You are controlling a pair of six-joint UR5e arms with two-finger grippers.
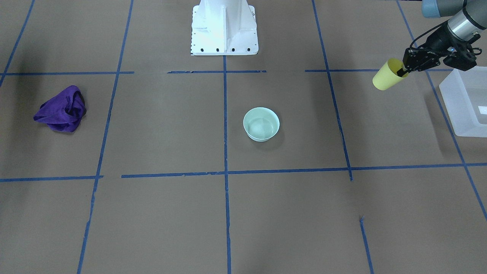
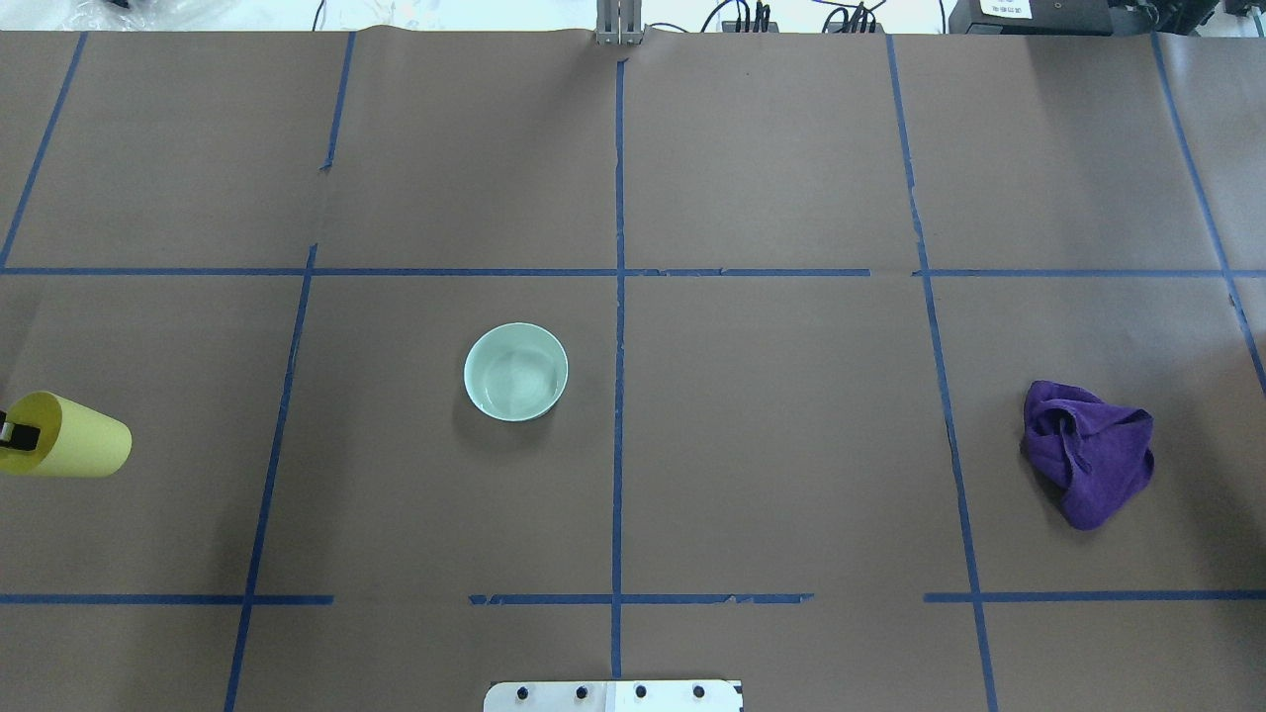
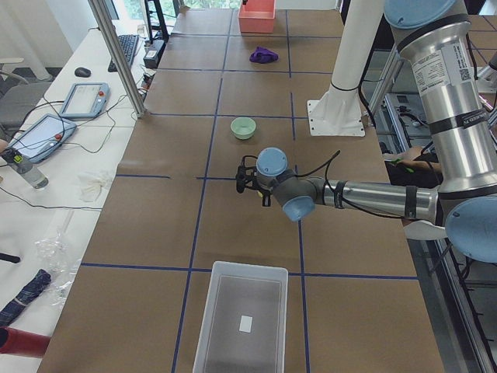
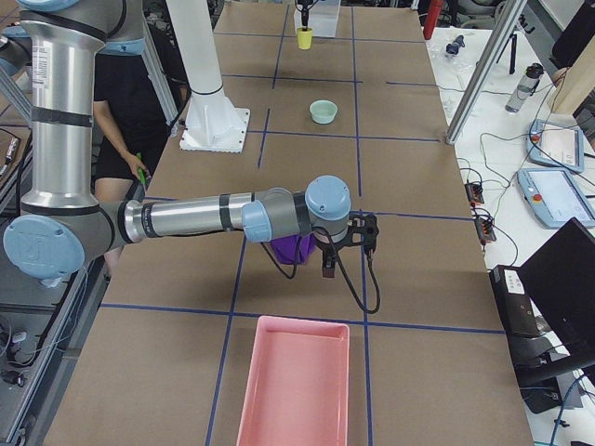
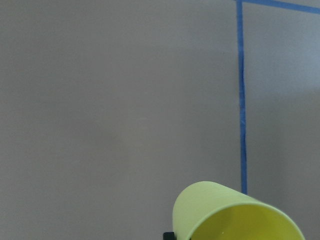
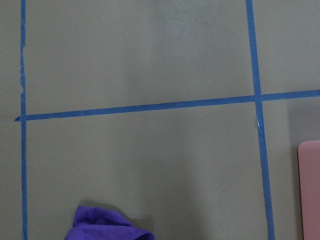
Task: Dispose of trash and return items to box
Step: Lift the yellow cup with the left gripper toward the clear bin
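My left gripper (image 1: 403, 71) is shut on the rim of the pale yellow cup (image 1: 387, 75) and holds it tilted above the table, just short of the frosted-white box (image 1: 465, 99). The cup also shows at the overhead view's left edge (image 2: 77, 447) and in the left wrist view (image 5: 227, 215). The mint-green bowl (image 1: 261, 124) stands upright near the table's middle (image 2: 515, 372). My right gripper (image 4: 349, 243) hovers by a crumpled purple cloth (image 2: 1088, 451); it is open.
A pink tray (image 4: 294, 383) lies at the table's end on my right, beyond the cloth (image 1: 61, 110). The white robot base (image 1: 224, 27) stands at the table's edge. Blue tape lines cross the brown table cover.
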